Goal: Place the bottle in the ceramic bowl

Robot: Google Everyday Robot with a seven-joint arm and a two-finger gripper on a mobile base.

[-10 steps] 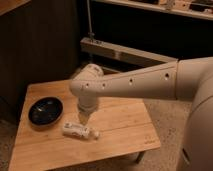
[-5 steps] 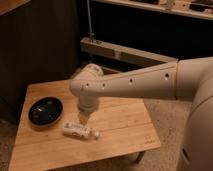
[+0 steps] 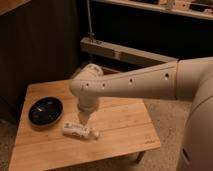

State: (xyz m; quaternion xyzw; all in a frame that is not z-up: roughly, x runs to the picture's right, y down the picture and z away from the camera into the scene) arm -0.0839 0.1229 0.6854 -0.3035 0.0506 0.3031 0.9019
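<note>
The bottle [image 3: 79, 130], small and whitish, lies on its side on the wooden table [image 3: 122, 125], near the front edge. To its upper left sits the ceramic bowl [image 3: 45, 110], dark, shallow and with nothing in it. My white arm reaches in from the right and bends down over the table. My gripper [image 3: 82, 120] points down above the bottle, open, holding nothing. Its tips are well clear of the bottle.
A dark wall panel stands behind the table on the left. A metal rail and shelving run along the back. Speckled floor lies to the right of the table and in front of it.
</note>
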